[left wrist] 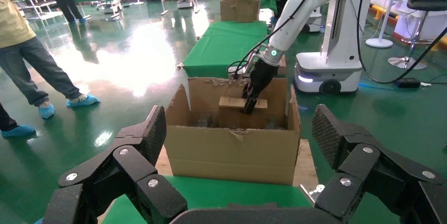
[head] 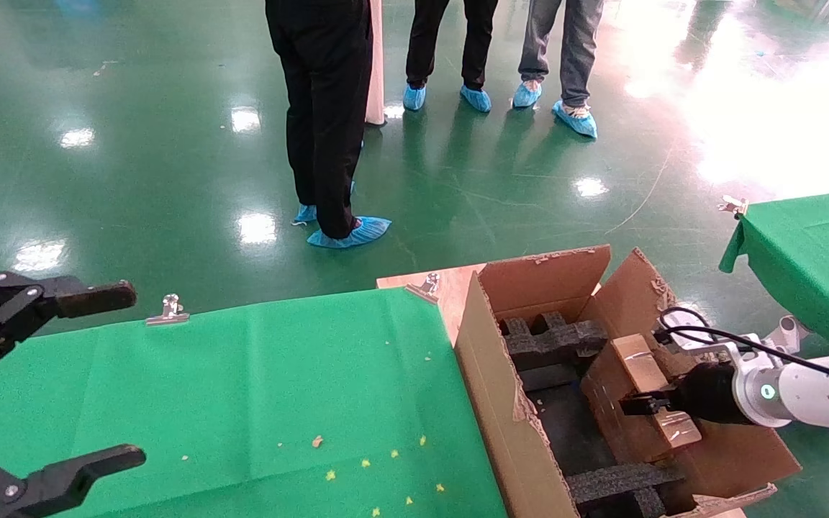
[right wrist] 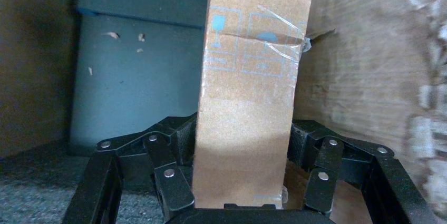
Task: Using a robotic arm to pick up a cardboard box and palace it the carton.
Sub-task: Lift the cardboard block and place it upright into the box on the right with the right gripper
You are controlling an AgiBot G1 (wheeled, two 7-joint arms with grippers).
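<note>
The carton [head: 495, 374] stands open at the right end of my green table, with black foam blocks [head: 553, 338] inside. The white robotic arm [head: 810, 392] reaches into it from the right. Its right gripper [head: 646, 405] is shut on the small cardboard box [head: 630, 381], which stands on edge inside the carton near its right wall. In the right wrist view the cardboard box [right wrist: 248, 103] fills the gap between both pads [right wrist: 185, 140]. From the left wrist the carton [left wrist: 232, 150] and the held cardboard box [left wrist: 232, 102] show straight ahead. My left gripper [head: 127, 375] hangs open and empty at the table's left end.
The green-clothed table [head: 242, 381] carries metal clips [head: 168, 309] and small yellow scraps. Several people [head: 328, 122] stand on the green floor beyond it. A second green table [head: 817, 252] sits at the far right. A wooden board [head: 450, 288] lies under the carton.
</note>
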